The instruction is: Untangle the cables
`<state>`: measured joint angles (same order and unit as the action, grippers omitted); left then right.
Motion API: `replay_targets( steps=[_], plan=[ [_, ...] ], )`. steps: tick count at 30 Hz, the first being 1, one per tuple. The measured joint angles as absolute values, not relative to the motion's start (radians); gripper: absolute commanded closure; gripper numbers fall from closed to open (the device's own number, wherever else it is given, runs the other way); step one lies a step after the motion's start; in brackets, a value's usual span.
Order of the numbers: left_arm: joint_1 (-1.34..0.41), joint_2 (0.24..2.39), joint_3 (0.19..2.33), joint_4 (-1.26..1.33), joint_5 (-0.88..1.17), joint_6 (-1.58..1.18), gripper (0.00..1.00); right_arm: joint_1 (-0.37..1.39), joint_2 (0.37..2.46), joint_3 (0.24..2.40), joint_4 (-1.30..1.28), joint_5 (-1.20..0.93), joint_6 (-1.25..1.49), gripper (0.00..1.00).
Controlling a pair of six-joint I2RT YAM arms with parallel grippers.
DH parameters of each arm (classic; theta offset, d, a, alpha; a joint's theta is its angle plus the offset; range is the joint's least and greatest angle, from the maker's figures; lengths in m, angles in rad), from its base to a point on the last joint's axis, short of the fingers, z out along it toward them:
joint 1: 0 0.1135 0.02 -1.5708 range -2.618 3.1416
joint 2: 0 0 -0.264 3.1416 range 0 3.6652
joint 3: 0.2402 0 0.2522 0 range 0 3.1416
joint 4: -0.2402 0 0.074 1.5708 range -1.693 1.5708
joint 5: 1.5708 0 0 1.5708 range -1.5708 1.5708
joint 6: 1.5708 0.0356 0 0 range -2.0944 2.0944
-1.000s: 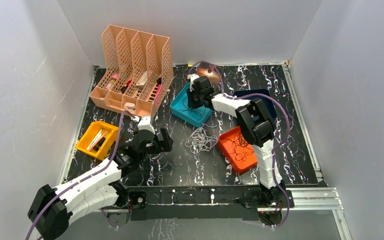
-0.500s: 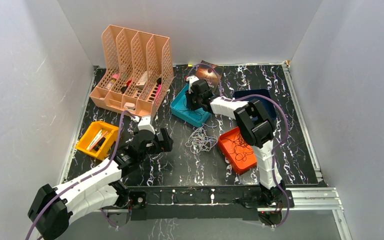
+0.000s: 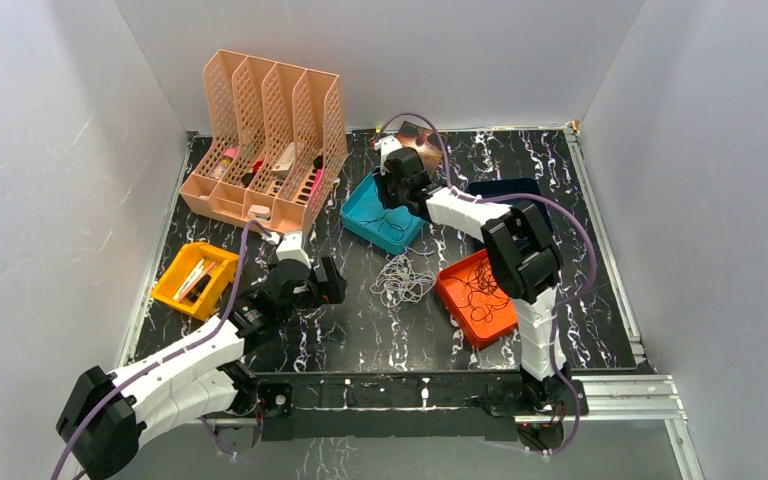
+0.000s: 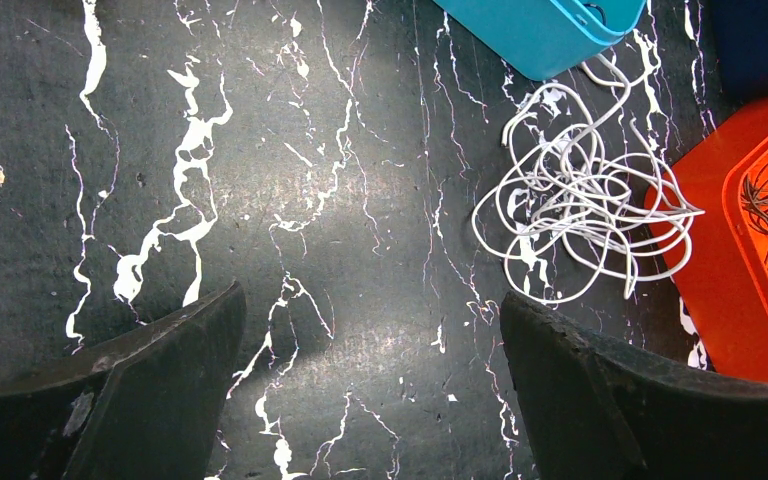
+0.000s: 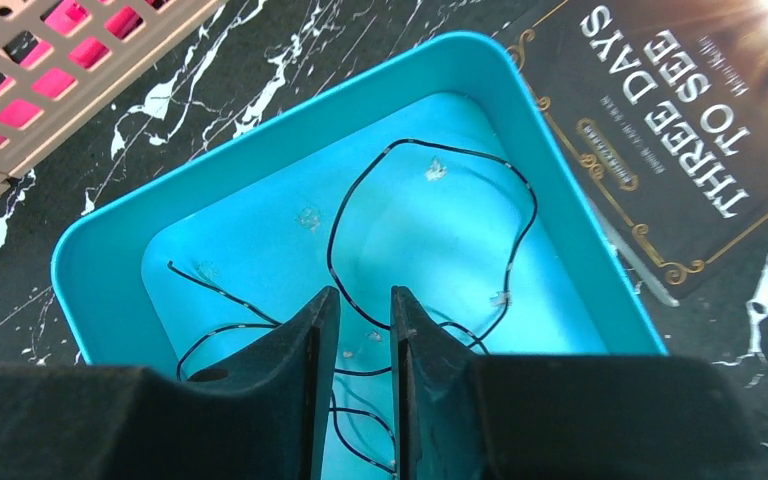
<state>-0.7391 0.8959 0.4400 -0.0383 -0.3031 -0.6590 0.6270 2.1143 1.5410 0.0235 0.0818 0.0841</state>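
Risk sits chiefly at the right gripper [image 5: 360, 305], poised at about rim height over the teal rounded-corner plastic tray [image 5: 100, 270], jaws parted only a sliver and no strand visibly pinched, with loops of the thin black cord [image 5: 430, 160] on the tray floor showing through the gap. Might carry a loop up and over the rim if one is caught on a fingertip. Might also shove the light tray toward the dark gold-framed book [image 5: 680, 130] just beside it.

Clock bearings below taken from the overhead view, 12 at the back wall. Left gripper [image 4: 370, 300] spread wide, holding nothing, hovering over the black marbled tabletop [image 4: 260, 200] at 9 o'clock of the tangle of white cord-thick cables [image 4: 580, 200], itself near table centre. Liable to cinch into knots if hauled by a single loop, or to drag across the orange plastic tray [image 4: 720, 250] just beside it at 4 o'clock.

Containers:
- Teal tray near 12, holding black cord only.
- Orange tray at 4, holding a heap of dark brown-black cords [image 3: 478, 290].
- Navy tray [image 4: 760, 40] at 2, contents not made out.
- Yellow plastic tray [image 3: 168, 291] at 8, holding pen-like sticks.
- Peach perforated file rack [image 3: 270, 110] at 10, with pink and white oddments in its slots.
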Motion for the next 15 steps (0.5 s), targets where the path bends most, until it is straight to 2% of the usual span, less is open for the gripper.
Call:
replay_targets(
  steps=[15],
  plan=[
    [-0.739, 0.917, 0.44, -0.033, -0.302, -0.659, 0.02, 0.627, 1.979, 1.541, 0.002, 0.167, 0.04, 0.58]
  ],
)
